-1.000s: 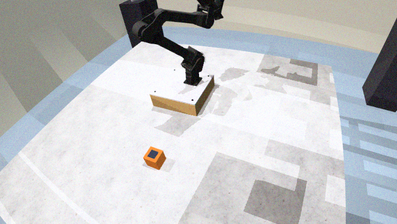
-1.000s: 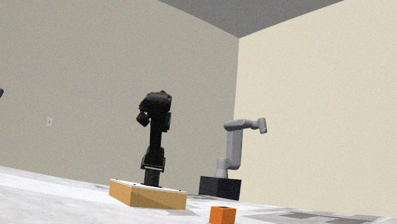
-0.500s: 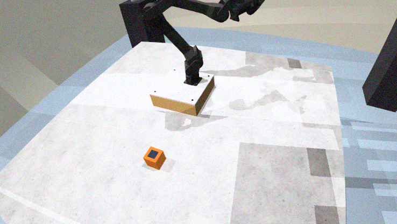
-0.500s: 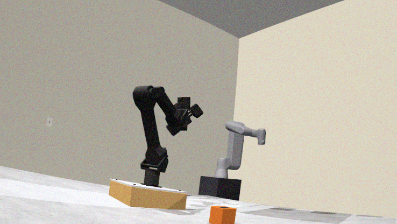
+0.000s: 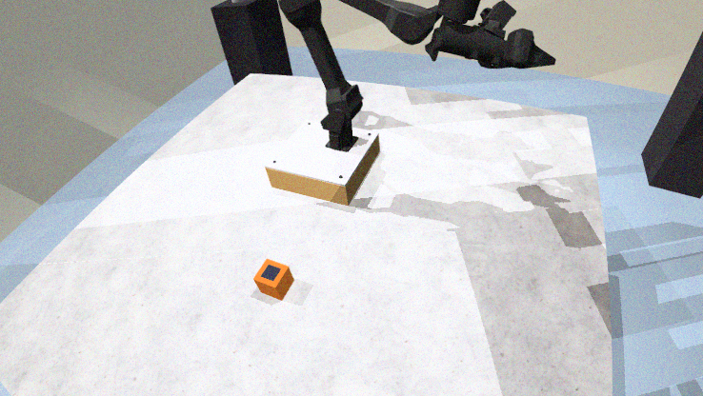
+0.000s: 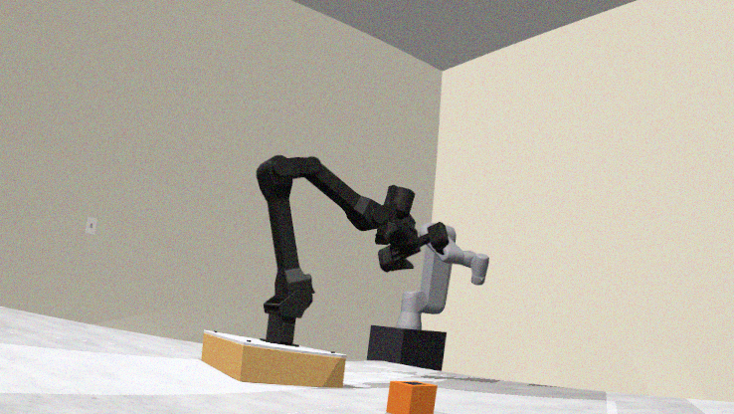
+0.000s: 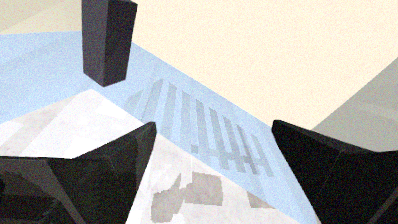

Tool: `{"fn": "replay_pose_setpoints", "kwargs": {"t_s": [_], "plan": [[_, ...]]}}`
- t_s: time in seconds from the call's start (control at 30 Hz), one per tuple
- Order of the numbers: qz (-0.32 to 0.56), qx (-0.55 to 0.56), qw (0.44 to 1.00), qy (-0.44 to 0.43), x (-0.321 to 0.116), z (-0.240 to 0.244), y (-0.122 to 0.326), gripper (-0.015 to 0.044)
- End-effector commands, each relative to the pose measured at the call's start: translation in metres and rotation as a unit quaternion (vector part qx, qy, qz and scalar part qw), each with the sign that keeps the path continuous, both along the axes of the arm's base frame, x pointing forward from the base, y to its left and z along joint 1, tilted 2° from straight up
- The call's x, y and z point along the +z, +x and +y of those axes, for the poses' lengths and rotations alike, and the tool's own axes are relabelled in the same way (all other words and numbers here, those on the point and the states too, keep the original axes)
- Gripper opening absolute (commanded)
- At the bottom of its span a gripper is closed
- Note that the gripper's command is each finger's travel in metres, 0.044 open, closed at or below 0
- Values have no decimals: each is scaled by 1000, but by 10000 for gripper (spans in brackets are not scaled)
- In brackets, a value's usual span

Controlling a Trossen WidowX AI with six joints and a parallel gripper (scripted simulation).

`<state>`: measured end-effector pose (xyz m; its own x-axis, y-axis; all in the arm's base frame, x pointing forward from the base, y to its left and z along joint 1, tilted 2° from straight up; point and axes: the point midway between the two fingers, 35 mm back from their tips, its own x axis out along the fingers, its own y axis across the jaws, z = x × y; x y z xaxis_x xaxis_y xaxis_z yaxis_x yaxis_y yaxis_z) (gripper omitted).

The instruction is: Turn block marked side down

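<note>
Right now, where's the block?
In the top view the orange block sits on the white table, marked side up, in front of the arm's wooden base and far from the open gripper.

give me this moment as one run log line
phase: approach | gripper: open, empty, high off table | block: on table, marked side up | contact: none

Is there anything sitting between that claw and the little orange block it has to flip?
Nothing visible does. The claw hangs open and empty, high above the far side of the table, while the orange block sits alone on the near part, dark marked face up.
</note>
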<state>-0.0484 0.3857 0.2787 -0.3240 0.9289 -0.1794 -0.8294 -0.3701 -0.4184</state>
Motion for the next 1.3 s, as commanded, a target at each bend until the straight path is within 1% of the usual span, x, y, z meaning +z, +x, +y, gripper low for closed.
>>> {"fn": "replay_pose_setpoints", "kwargs": {"t_s": [0.0, 0.13, 0.27, 0.37, 0.47, 0.57, 0.73, 0.93, 1.1, 1.27], "plan": [[20, -78, 995, -60, -20, 13, 52, 440], [43, -143, 983, -109, -34, 19, 97, 440], [79, -232, 957, -156, -50, 16, 161, 440], [108, -294, 931, -187, -62, 7, 206, 440], [131, -339, 906, -215, -73, -4, 238, 440], [167, -404, 863, -254, -90, -26, 282, 440], [231, -505, 771, -310, -118, -79, 348, 440], [313, -602, 637, -367, -148, -160, 408, 440], [382, -658, 509, -402, -169, -238, 438, 440], [452, -692, 368, -426, -186, -320, 446, 440]]}}
